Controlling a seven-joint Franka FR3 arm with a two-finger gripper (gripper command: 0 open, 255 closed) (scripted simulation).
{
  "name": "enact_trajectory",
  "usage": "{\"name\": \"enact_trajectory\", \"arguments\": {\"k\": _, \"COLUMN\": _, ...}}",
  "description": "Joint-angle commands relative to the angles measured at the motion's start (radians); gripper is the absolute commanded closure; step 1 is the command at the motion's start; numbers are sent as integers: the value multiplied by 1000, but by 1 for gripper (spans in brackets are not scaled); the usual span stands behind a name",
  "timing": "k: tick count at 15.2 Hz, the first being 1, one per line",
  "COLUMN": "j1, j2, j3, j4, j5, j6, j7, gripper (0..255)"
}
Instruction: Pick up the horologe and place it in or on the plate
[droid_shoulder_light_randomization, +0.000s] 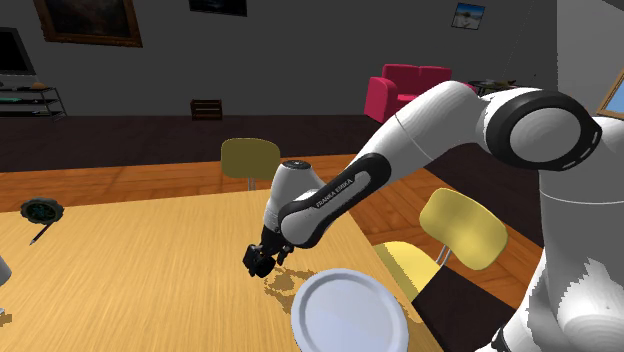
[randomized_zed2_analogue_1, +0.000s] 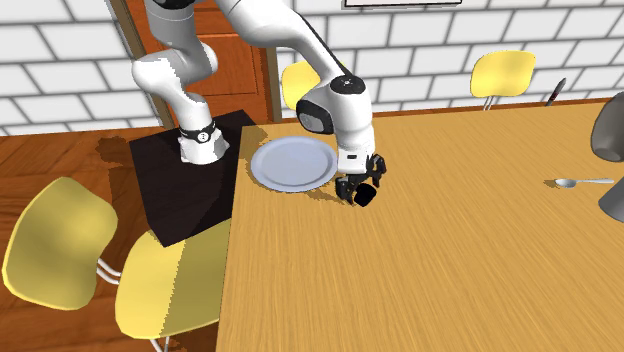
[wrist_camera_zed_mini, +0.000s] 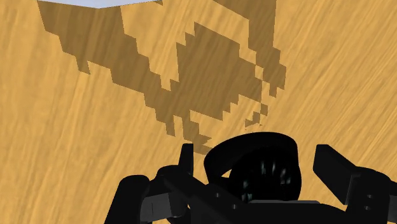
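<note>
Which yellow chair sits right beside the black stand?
The yellow chair at the second exterior view's lower left, its seat beside the black box stand. The other two stand along the wooden table's far edge.

You had one line of readable lettering before you: the brand name "FRANKA EMIKA", set in small pale capitals on the dark band (droid_shoulder_light_randomization: 335, 193) that ran along the forearm of the white arm (droid_shoulder_light_randomization: 420, 125) in the shoulder view. The words ran lengthwise down that link, slanting with it toward the wrist. In the wrist view, the face of the black watch (wrist_camera_zed_mini: 261, 170) between the gripper's open fingers carried a few pale flecks, which were too faint for you to read as numbers or letters.
</note>
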Motion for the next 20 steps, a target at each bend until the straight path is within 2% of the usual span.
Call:
{"name": "enact_trajectory", "arguments": {"k": 1, "j1": 0, "j2": 1, "j3": 0, "j4": 1, "j5": 0, "j6": 0, "j7": 0, "gripper": 0}}
{"name": "enact_trajectory", "arguments": {"k": 3, "j1": 0, "j2": 1, "j3": 0, "j4": 0, "j5": 0, "j6": 0, "j7": 0, "gripper": 0}}
{"name": "enact_trajectory", "arguments": {"k": 4, "j1": 0, "j2": 1, "j3": 0, "j4": 0, "j5": 0, "j6": 0, "j7": 0, "gripper": 255}}
{"name": "enact_trajectory", "arguments": {"k": 13, "j1": 0, "j2": 1, "j3": 0, "j4": 1, "j5": 0, "j6": 0, "j7": 0, "gripper": 255}}
{"name": "enact_trajectory", "arguments": {"k": 20, "j1": -7, "j2": -69, "j3": 7, "j4": 7, "j5": 9, "j6": -75, "j7": 4, "gripper": 255}}
